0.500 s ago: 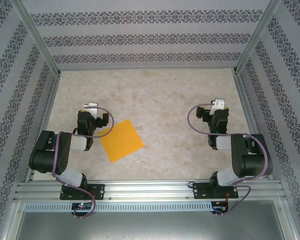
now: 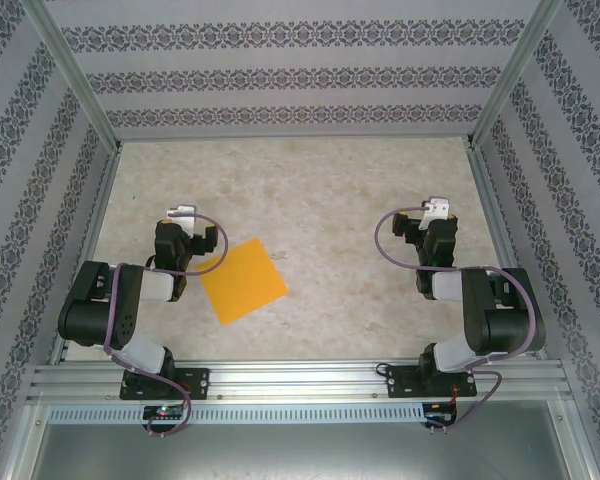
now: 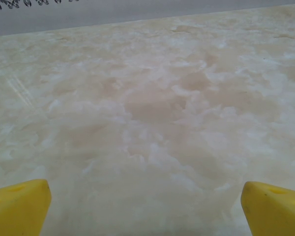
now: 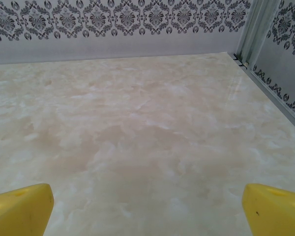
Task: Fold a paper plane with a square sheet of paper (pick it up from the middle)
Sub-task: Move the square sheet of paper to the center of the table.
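Orange-yellow square sheet of paper (image 2: pixel 242 281) flat near-left, unfolded | left gripper (image 2: pixel 179 214) beside it, jaws wide, likely staged for pickup | right gripper (image 2: pixel 437 208) well apart, wide, empty

No lettering, number, brand or sign can be read in any view. The walls (image 2: pixel 280 75) bear bands of grey floral ornament, which is pattern and not script. Any marking on the white camera blocks (image 2: pixel 183 212) at the arms' wrists is too small to make out.
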Controlling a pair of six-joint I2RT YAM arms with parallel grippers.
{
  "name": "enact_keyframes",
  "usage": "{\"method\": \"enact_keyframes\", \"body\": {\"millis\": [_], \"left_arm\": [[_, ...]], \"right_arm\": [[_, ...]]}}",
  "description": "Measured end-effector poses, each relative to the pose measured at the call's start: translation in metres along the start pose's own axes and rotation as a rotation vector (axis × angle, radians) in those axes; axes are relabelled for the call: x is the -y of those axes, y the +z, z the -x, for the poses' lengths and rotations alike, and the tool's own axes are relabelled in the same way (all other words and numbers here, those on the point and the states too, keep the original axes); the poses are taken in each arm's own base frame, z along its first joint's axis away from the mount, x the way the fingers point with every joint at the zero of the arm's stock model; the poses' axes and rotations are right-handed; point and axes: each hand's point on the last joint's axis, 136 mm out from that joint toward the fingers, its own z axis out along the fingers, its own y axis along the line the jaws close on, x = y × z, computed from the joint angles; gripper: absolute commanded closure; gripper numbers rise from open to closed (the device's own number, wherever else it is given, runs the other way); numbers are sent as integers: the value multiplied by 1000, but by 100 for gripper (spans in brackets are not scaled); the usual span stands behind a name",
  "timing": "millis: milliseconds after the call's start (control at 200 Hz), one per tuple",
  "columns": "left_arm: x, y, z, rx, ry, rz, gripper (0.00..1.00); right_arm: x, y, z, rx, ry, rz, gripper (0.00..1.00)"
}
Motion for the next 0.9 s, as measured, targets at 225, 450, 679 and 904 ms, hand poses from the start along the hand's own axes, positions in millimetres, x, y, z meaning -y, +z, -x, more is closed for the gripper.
{"method": "enact_keyframes", "body": {"millis": [225,450,679,904], "left_arm": [[0,0,0,0,0,0,0],[1,0,0,0,0,-4,0],[1,0,0,0,0,-4,0],[2,0,1,3,0,-13,0]], "right_arm": [[-1,0,0,0,0,3,2],[-1,0,0,0,0,3,2],[-1,0,0,0,0,4,2],[-3,0,0,1,0,18,2]]}}
